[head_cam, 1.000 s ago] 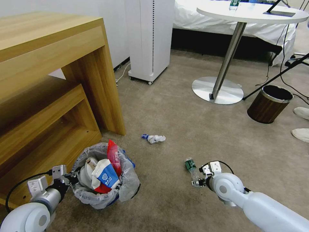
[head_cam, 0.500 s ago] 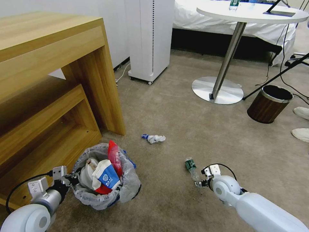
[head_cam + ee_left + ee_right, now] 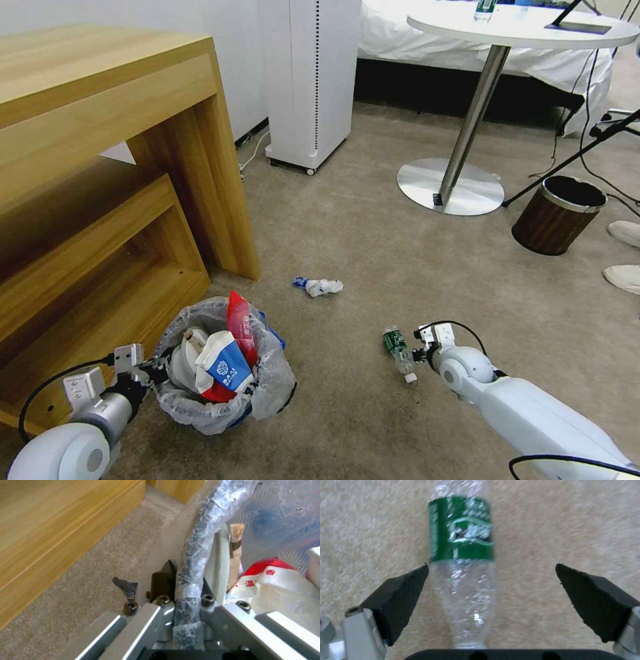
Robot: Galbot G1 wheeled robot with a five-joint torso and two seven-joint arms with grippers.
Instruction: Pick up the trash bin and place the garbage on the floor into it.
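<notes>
crumpled wrapper (image 3: 319, 287) lies on beige carpet past the clear ribbed bottle (image 3: 463, 562), bracketed by right gripper (image 3: 491, 587)'s spread fingers; left gripper (image 3: 181, 590) pinches trash bin (image 3: 223, 373)'s bagged rim.

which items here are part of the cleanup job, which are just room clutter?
Job:
- small round bin with translucent white bag liner, rim clamped by left gripper
- clear plastic bottle with green label, lying between open jaws of right gripper
- crumpled blue-white wrapper on carpet

Clutter:
- brown wood-grain bin
- round white table
- wooden desk
</notes>
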